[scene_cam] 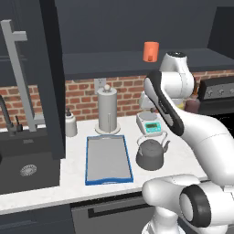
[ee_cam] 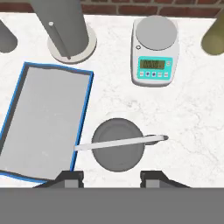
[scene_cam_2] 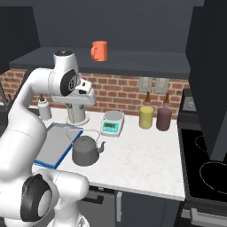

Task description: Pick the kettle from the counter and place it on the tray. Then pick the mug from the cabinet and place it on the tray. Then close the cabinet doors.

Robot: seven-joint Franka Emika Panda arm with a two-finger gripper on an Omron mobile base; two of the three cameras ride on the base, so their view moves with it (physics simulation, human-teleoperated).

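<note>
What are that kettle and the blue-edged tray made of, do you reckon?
The kettle looks like dull dark metal, matte grey with a thin pale wire handle. The tray could be metal or plastic: a flat grey bed with a painted-looking blue rim and no shine.

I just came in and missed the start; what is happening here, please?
A white robot arm is working at a kitchen counter. Its gripper hangs open above a dark grey kettle, which stands on the counter, not yet grasped. Beside the kettle lies a blue-rimmed tray with nothing on it. An orange mug sits on the shelf of the wall cabinet, whose doors are open. A scale and a paper-towel holder stand behind.
</note>
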